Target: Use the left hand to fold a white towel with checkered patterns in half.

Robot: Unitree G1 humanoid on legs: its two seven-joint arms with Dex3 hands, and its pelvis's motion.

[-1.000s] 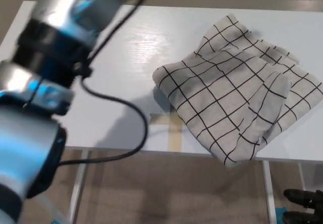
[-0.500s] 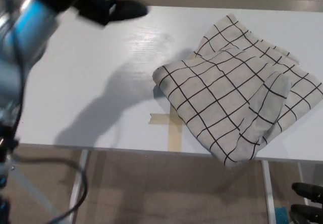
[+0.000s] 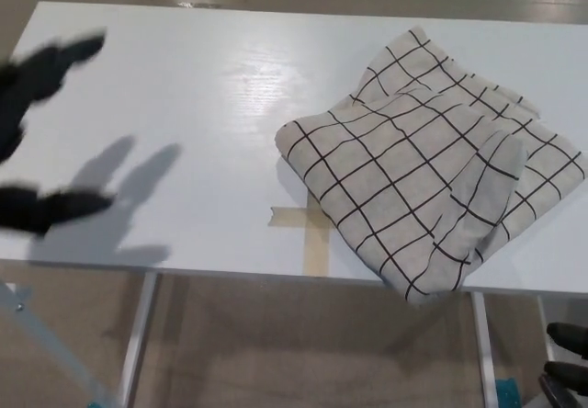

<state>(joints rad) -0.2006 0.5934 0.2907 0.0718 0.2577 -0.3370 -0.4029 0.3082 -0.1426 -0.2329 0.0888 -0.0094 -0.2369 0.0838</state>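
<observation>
Towel [image 3: 432, 160] folded on table [image 3: 211, 105] — left hand [image 3: 37, 132] well apart, fingers spread.

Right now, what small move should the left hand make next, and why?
Probably lower it clear of the table and stop. The towel already lies doubled over on itself, and the left hand is open and empty, well to the towel's left.

The left hand [image 3: 37, 132] now sits at the frame's left edge, fingers spread, lower than before.
</observation>
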